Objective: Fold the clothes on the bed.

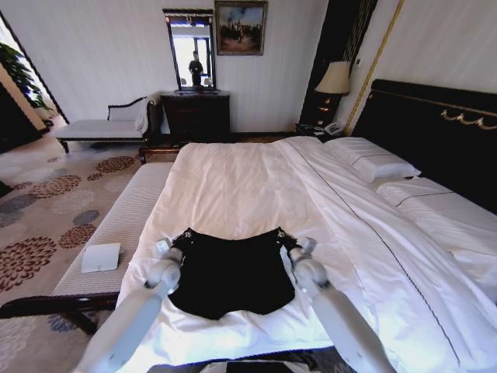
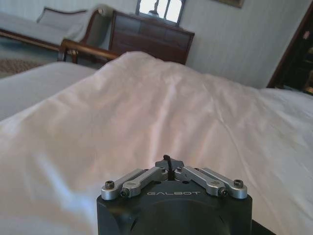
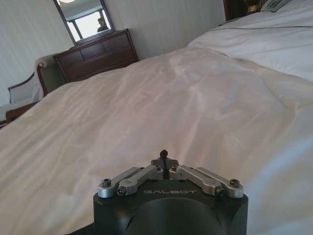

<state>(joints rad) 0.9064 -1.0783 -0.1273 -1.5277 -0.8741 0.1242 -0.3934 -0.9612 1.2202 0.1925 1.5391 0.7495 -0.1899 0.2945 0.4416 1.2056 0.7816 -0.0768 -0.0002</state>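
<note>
Black T-shirt (image 1: 233, 272), white bed (image 1: 241, 186), patterned carpet (image 1: 46, 202)

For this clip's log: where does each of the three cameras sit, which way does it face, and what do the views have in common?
Head view: high on the robot, looking down the bed at the black T-shirt; both arms show, left gripper and right gripper at the shirt's far corners.
Left wrist view: low behind the left gripper, facing across the duvet toward the dresser.
Right wrist view: low behind the right gripper, facing the same way.
Shared: white duvet, dresser, mirror.
</note>
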